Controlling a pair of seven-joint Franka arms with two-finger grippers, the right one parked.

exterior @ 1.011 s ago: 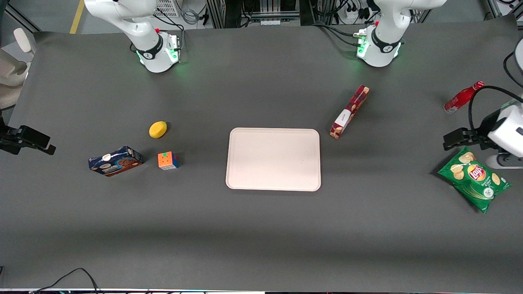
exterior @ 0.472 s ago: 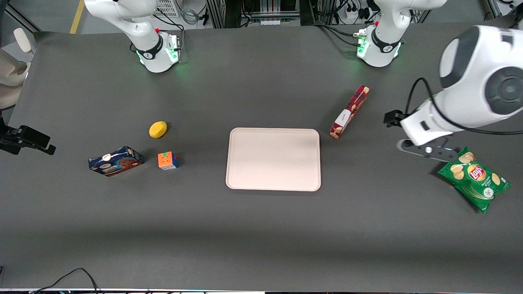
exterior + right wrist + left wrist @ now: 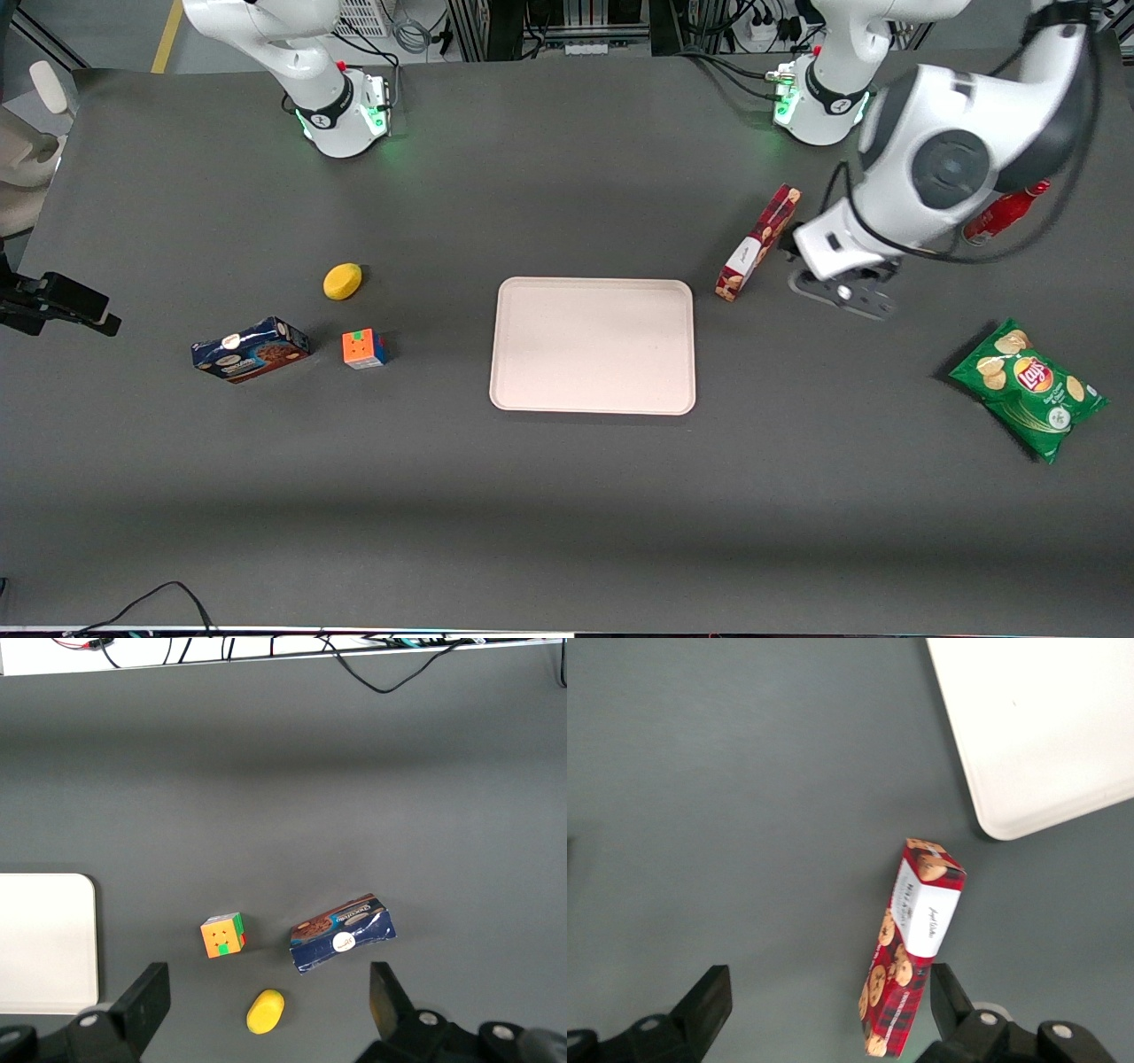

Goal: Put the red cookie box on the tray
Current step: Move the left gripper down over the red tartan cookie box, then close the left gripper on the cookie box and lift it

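— While the gripper hung with its fingers spread wide and holding nothing, where was the red box?
— On the table, just off the tray's corner, near the gripper. From the front, its long side ran from one o'clock to seven.

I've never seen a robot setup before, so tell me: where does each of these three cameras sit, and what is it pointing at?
Front view: high up facing both arms, looking down on the dark table; the left arm's gripper hovers beside the long dark-red plaid cookie box.
Left wrist view: on the working arm, looking down past its open fingers at that box and the pale cream tray.
Right wrist view: on the parked arm, over a blue cookie box.
All three show the tray.
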